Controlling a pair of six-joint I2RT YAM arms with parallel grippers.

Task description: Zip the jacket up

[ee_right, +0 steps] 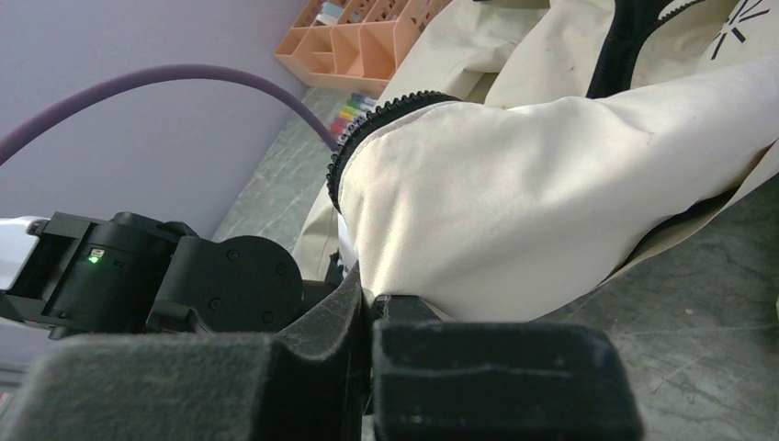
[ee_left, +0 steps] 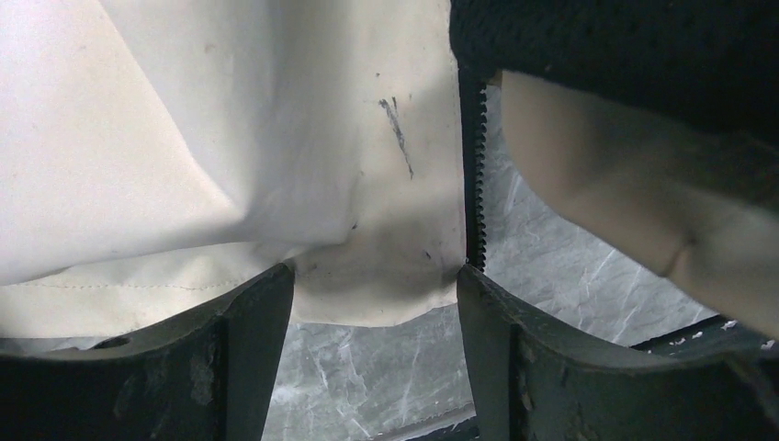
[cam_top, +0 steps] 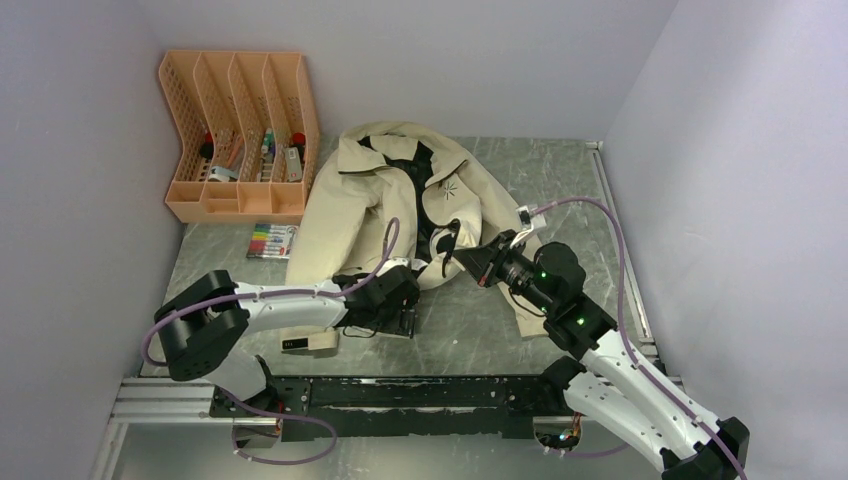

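The cream jacket [cam_top: 350,200] lies on the grey table, collar to the back, front open, with dark lining and a starburst logo [cam_top: 449,190]. My left gripper [cam_top: 398,295] is at the left panel's bottom hem. In the left wrist view its fingers [ee_left: 257,349] stand wide apart, with the hem corner [ee_left: 377,285] between the tips and the dark zipper teeth [ee_left: 473,184] by the right finger. My right gripper [cam_top: 455,258] is shut on the right panel's lower edge [ee_right: 514,202] and holds it lifted. Its zipper teeth [ee_right: 367,129] curl above the pinched jaws.
An orange file organizer [cam_top: 240,130] holding pens stands at the back left, with a pack of markers [cam_top: 272,240] in front of it. The end of the jacket's left sleeve lies under the left arm. Purple walls close in on both sides.
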